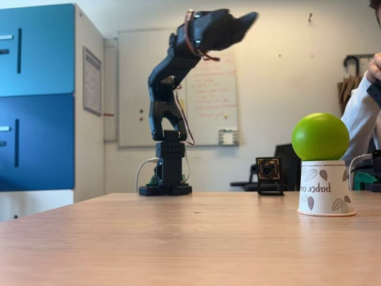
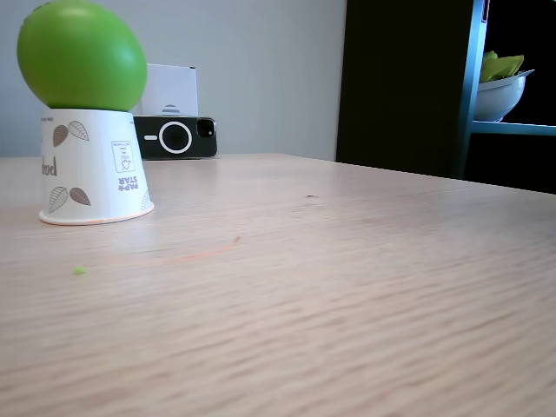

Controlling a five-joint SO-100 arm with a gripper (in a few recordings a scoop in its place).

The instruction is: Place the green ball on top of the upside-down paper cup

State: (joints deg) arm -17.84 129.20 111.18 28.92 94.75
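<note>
The green ball [image 1: 320, 136] sits on the upside-down paper cup [image 1: 325, 187] on the bench [image 1: 178, 238] — placing looks done — while the gripper [image 1: 241, 24], empty, hangs well above the cup, leaving only a retreat.

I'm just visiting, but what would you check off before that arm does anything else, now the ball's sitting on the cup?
1. The green ball rests on the upside-down paper cup: ok, in both fixed views.
2. The cup stands upside-down, rim flat on the table: ok.
3. The gripper is raised well clear of the ball: ok.
4. The gripper holds nothing: ok.
5. The ball sits centred: cannot tell; in a fixed view it looks slightly off to one side.
</note>
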